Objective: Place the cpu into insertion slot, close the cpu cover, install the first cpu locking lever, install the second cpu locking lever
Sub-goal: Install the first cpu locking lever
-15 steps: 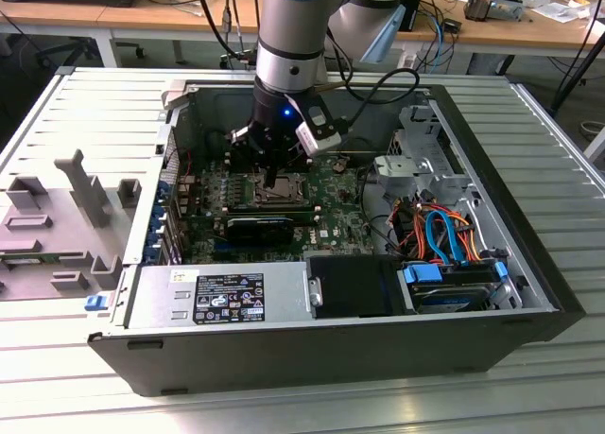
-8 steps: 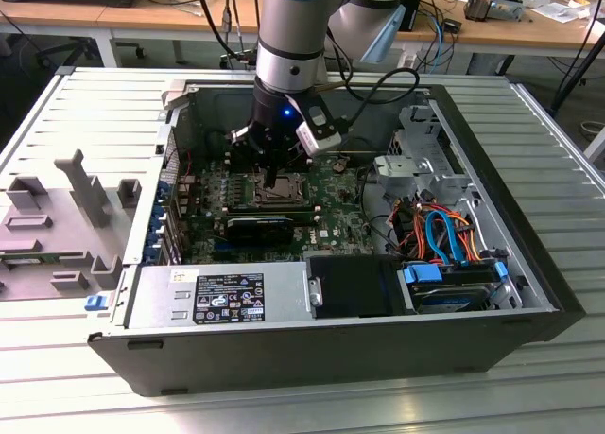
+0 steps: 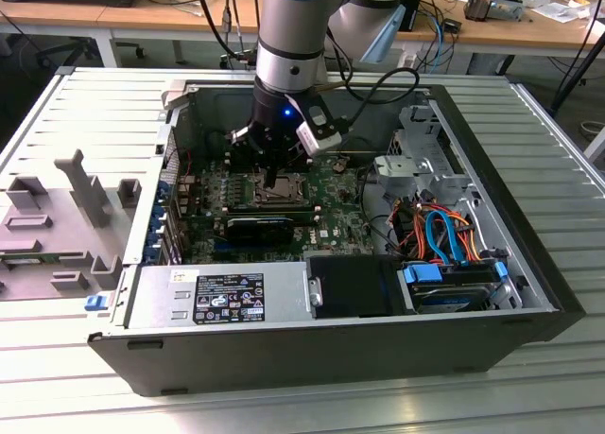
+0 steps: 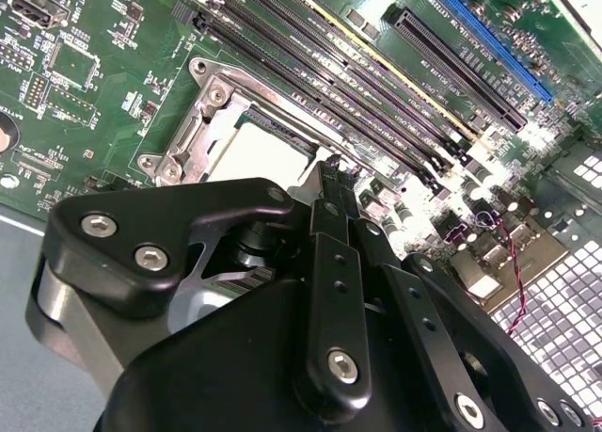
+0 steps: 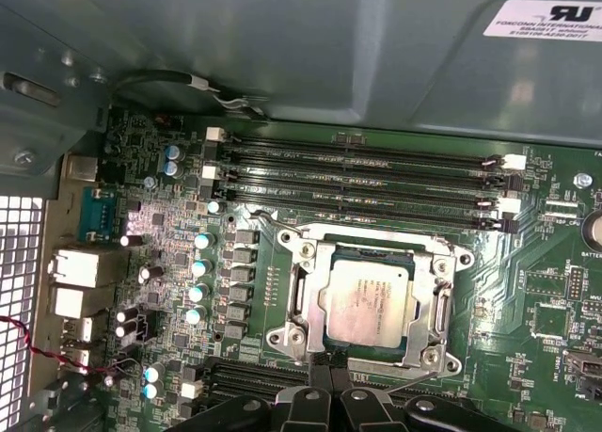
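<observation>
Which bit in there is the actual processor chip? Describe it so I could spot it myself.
Inside the open computer case, find the green circuit board. Beside its long black memory slots sits the square silver cpu cover; the cpu is the flat, dull-grey metal square in its cut-out, far plainer than the small parts around.

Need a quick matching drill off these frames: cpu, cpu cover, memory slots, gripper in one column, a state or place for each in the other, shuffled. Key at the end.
Things:
1. cpu
2. cpu cover
3. memory slots
4. gripper

States/places:
A. long black rows running side by side next to the insertion slot
B. black linkage, close by the insertion slot's edge
C. silver frame lying flat around the chip
D. dull silver square seated in the insertion slot

Pairs: 1-D, 2-C, 3-A, 4-B
</observation>
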Available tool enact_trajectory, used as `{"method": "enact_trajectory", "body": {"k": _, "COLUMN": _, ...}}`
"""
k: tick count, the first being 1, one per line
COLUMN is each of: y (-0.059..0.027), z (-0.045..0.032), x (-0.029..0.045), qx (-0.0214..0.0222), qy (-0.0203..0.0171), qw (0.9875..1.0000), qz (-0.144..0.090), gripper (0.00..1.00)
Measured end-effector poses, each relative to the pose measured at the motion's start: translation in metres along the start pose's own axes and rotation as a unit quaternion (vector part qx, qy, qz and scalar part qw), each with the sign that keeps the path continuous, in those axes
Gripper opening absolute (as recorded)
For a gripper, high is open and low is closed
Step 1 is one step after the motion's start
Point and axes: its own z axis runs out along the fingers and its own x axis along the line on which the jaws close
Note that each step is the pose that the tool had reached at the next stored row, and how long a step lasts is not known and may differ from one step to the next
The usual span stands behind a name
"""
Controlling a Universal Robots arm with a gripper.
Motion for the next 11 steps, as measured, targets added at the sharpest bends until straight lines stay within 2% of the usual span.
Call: {"method": "enact_trajectory", "body": {"k": 11, "y": 0.0, "z": 0.0, "x": 0.0, "qx": 0.0004, "qy": -0.0001, "qw": 1.0, "qz": -0.003, "gripper": 0.11}}
